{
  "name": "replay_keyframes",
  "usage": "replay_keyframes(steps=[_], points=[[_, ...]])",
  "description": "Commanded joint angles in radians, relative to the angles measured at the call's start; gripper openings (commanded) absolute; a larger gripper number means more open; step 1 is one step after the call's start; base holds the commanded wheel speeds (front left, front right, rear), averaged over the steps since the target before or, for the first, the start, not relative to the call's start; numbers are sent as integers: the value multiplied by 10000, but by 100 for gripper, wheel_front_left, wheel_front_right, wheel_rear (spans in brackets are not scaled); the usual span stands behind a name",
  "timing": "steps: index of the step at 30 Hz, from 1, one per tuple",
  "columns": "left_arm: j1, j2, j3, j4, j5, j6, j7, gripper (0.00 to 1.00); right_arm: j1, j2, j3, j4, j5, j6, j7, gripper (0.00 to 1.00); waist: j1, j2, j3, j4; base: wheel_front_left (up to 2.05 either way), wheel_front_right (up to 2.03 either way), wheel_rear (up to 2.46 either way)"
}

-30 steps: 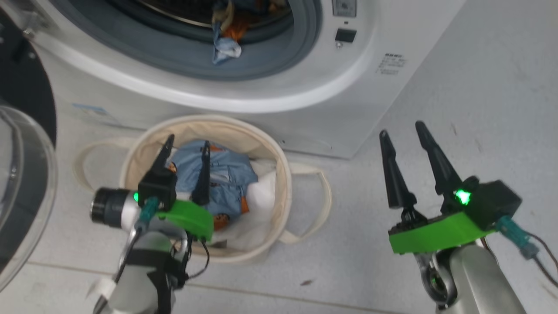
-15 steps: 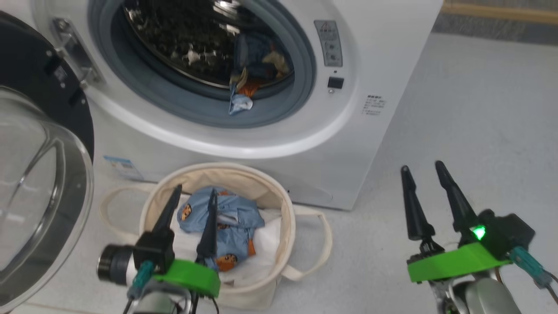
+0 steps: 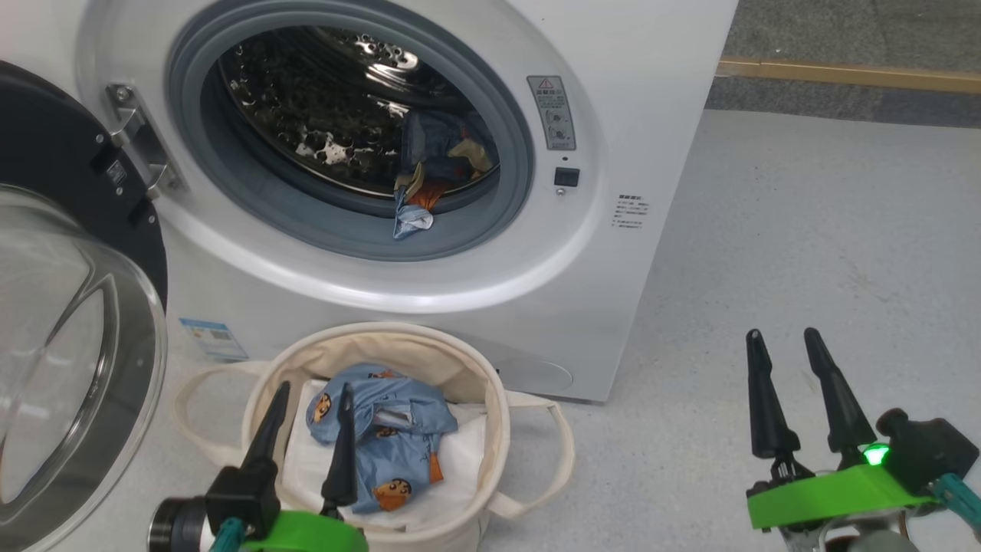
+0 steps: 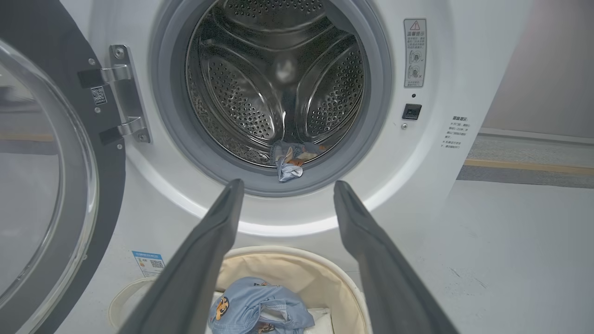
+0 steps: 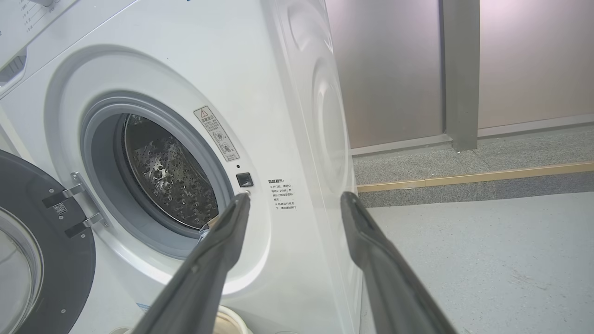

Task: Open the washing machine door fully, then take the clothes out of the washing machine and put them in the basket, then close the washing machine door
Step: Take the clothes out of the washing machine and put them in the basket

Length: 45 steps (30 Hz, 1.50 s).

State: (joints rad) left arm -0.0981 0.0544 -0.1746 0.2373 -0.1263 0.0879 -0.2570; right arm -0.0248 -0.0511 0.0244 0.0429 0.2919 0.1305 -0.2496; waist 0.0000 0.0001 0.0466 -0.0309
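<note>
Washing machine door stands swung wide on its hinge at the left of the washing machine. Its outer part is cut off at the head view's left edge, so full travel cannot be confirmed. One light-blue bear-print garment lies in the basket on top of a white sheet. The basket stands on the floor at the foot of the machine's front; whether it touches the machine cannot be told. A second printed garment sits bunched at the bottom front of the steel drum, with one flap hanging down over the grey gasket. Left claw: fingers apart, nothing held, poised over the basket's near rim. Right claw: fingers apart, nothing held, over bare floor beyond the machine's right front corner, well apart from the opening. Governing relation: the drum garment lies ahead of and above the left claw, and in the left wrist view it falls about midway between the two finger lines. The flap's long axis runs vertical. In my judgement the left arm is the nearer and better aligned. Not determinable: how much fabric lies behind the bunch, and whether further pieces sit beneath it. The basket's base is cut off at the head view's bottom edge.
</note>
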Motion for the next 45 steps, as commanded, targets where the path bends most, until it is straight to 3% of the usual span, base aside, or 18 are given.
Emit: replay_keyframes(steps=[1,45], points=[[-172,-7,388,-259,-11,58,-47,100,-137,8,288,-302,-27,2,-122,100,0,-1,-32,-22,0,0,0],[132,-41,115,-202,-165,383,-47,100,35,9,527,39,-199,2,-122,100,0,-1,-182,-101,0,0,0]])
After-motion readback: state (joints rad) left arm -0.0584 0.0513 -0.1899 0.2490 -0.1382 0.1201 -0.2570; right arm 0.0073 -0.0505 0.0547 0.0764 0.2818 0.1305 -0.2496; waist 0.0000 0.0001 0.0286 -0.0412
